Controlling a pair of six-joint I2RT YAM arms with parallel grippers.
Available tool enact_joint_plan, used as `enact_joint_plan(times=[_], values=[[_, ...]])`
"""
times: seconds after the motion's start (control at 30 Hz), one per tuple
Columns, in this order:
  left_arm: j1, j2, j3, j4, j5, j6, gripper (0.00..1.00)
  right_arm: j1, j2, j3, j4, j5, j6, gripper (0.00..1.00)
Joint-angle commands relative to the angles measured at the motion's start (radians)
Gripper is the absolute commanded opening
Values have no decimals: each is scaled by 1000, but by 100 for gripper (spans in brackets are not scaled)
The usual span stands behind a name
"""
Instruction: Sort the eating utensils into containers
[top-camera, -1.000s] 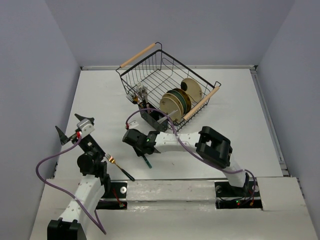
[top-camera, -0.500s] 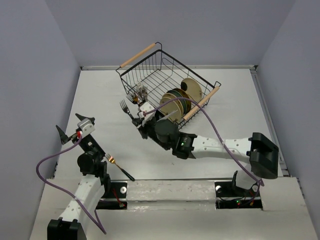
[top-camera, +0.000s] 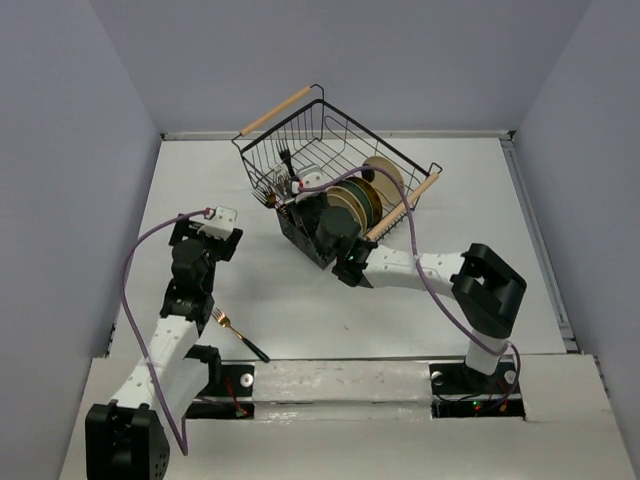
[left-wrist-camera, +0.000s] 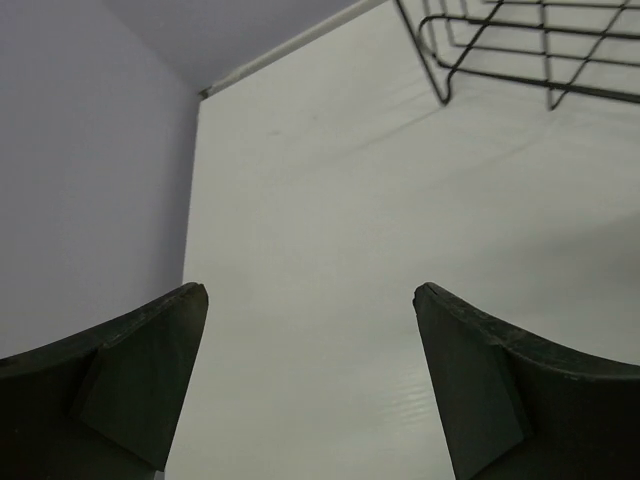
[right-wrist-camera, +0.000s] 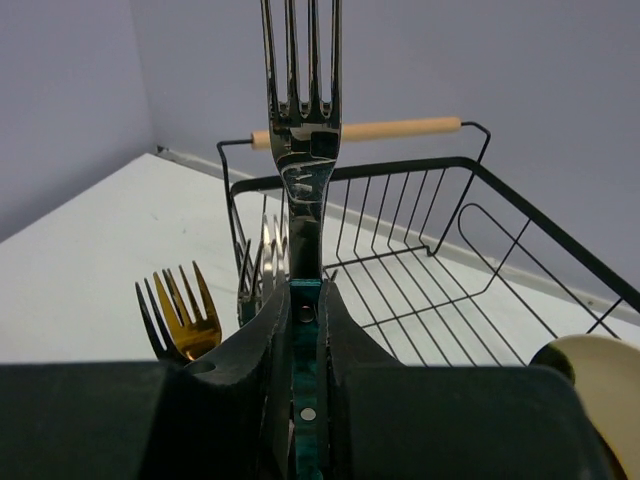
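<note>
Above the white table (top-camera: 200, 190), right tool (right-wrist-camera: 306, 310) has carried its gripped teal-handled fork (right-wrist-camera: 302, 150) to the caddy (top-camera: 297, 235); left tool (left-wrist-camera: 310, 340) gapes.

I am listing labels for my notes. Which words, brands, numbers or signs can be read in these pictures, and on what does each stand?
None can be read in any view.
The teal-handled fork in the right gripper shows rivets only, no stamp.
The wire basket and the plates carry no legible marking.
</note>
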Motion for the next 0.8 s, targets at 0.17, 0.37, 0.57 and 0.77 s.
enact_joint_plan(times=[0.17, 0.37, 0.57, 0.77], values=[[-2, -66, 167, -329, 495, -84, 99, -22, 70, 52, 119, -1, 48, 0], [-2, -76, 109, -268, 450, -116, 99, -22, 105, 1, 151, 0, 98, 0], [-2, -86, 29, -130, 284, -156, 99, -22, 101, -53, 101, -9, 154, 0], [-2, -90, 8, -89, 201, -166, 99, -22, 72, -70, 30, -32, 196, 33]])
